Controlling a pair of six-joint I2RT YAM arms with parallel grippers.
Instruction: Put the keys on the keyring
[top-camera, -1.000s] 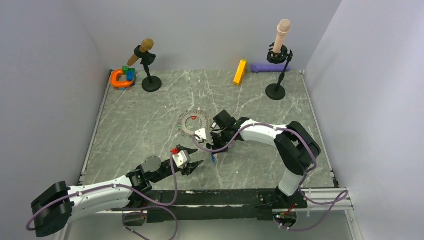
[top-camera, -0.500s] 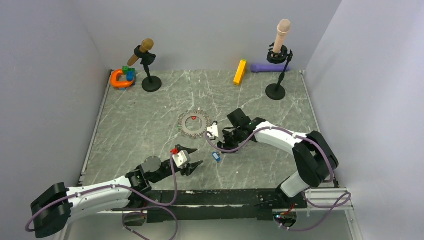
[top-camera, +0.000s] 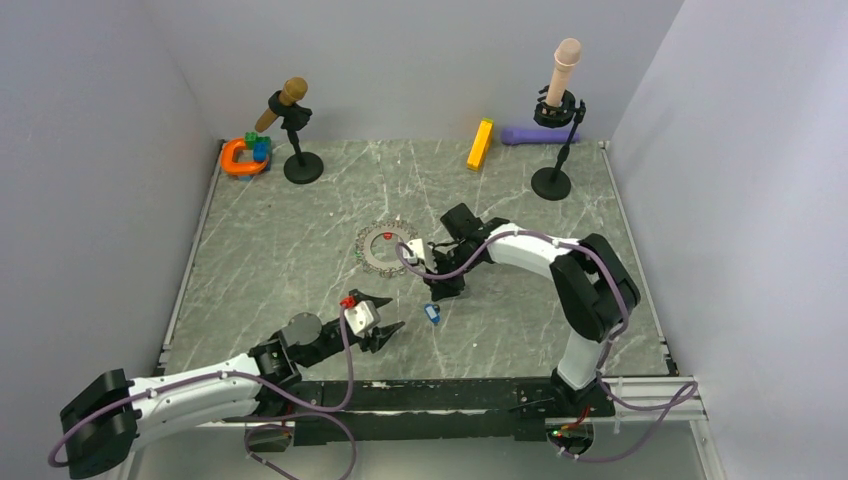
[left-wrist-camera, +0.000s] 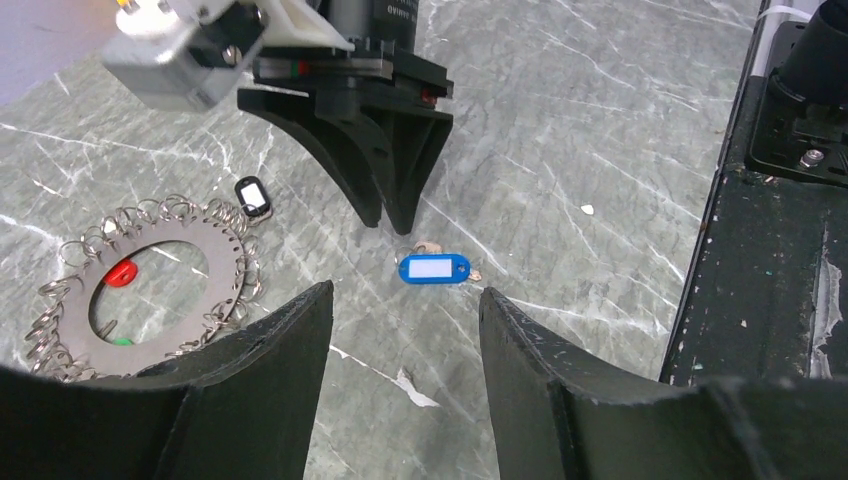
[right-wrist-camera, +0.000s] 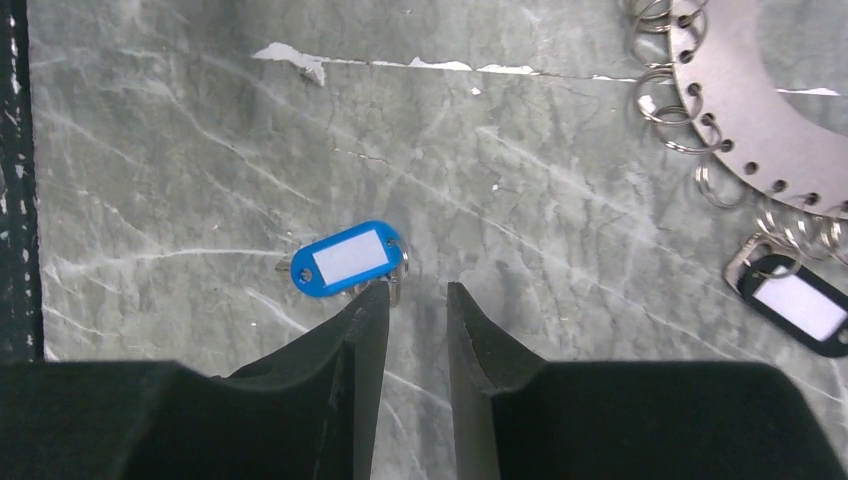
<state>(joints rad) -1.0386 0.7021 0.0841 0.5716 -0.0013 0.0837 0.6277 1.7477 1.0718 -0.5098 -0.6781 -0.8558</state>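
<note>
The grey keyring (top-camera: 388, 248) lies flat mid-table, with a red key (left-wrist-camera: 120, 273) and a green key (left-wrist-camera: 122, 341) inside its hole. A black key (left-wrist-camera: 253, 195) rests at its fringed rim (right-wrist-camera: 760, 130). A blue key (top-camera: 432, 313) lies loose on the marble. My right gripper (right-wrist-camera: 417, 290) points down just beyond it, narrowly open with nothing between the fingers. Its left fingertip (right-wrist-camera: 378, 295) is just clear of the small ring of the blue key (right-wrist-camera: 345, 260). My left gripper (left-wrist-camera: 407, 293) hovers open to the left of the blue key (left-wrist-camera: 434, 268), apart from it.
An orange C-shaped toy (top-camera: 238, 157) with coloured blocks sits at the far left corner. A yellow block (top-camera: 480, 143) and a purple object (top-camera: 525, 135) lie at the back. Two black stands (top-camera: 302, 165) (top-camera: 551, 180) hold microphones. The black base rail (left-wrist-camera: 760, 200) runs near the blue key.
My right gripper's jaws have parted and the blue key now lies free on the table. The right arm swung right, then back over the key. The left arm has barely moved.
</note>
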